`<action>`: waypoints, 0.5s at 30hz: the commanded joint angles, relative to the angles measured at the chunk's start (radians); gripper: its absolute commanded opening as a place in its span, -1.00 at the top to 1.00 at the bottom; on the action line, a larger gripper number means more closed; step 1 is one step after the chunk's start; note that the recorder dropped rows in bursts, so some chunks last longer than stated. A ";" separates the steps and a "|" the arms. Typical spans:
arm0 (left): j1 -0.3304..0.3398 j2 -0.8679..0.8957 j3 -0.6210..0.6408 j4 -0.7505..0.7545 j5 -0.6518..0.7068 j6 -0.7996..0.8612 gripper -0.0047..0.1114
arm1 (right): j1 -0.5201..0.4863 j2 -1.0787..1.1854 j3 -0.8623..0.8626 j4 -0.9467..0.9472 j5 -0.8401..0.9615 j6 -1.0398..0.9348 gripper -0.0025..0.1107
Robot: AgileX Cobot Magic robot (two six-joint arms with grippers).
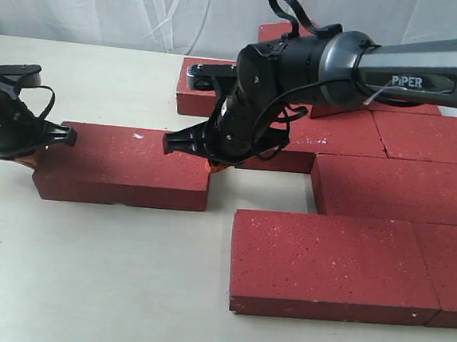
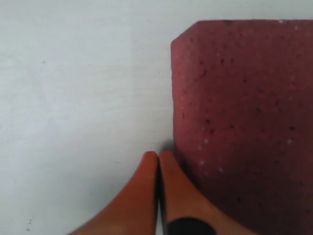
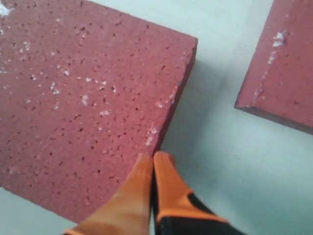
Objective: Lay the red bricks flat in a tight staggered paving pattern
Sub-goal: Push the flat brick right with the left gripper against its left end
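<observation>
Wrist views show the left gripper (image 2: 158, 159) and right gripper (image 3: 153, 161) each pinched together, flanking one brick (image 1: 125, 162). Only the exterior view shows all the other red bricks (image 1: 341, 261).

The lone brick (image 1: 125, 162) is dark red, flecked with white specks and tiny dark pits. The bricks (image 1: 340, 265) to its right are the same red. The table (image 1: 82, 286) under it is pale cream. The left gripper (image 2: 157, 159) at one end and the right gripper (image 3: 153, 159) at the other are orange-tipped over black. The right arm (image 1: 430, 65) is grey with white lettering. The cloth (image 1: 107, 4) behind is white.
</observation>
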 commanded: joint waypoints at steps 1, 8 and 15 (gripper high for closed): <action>-0.003 0.001 -0.002 0.042 -0.028 0.001 0.92 | -0.005 -0.036 0.004 -0.120 0.011 0.088 0.97; -0.003 0.003 -0.002 0.046 -0.037 -0.003 0.92 | -0.005 0.015 0.004 -0.213 0.022 0.134 0.97; -0.003 0.025 -0.002 -0.022 -0.025 0.001 0.92 | -0.002 0.066 0.004 -0.152 -0.061 0.121 0.97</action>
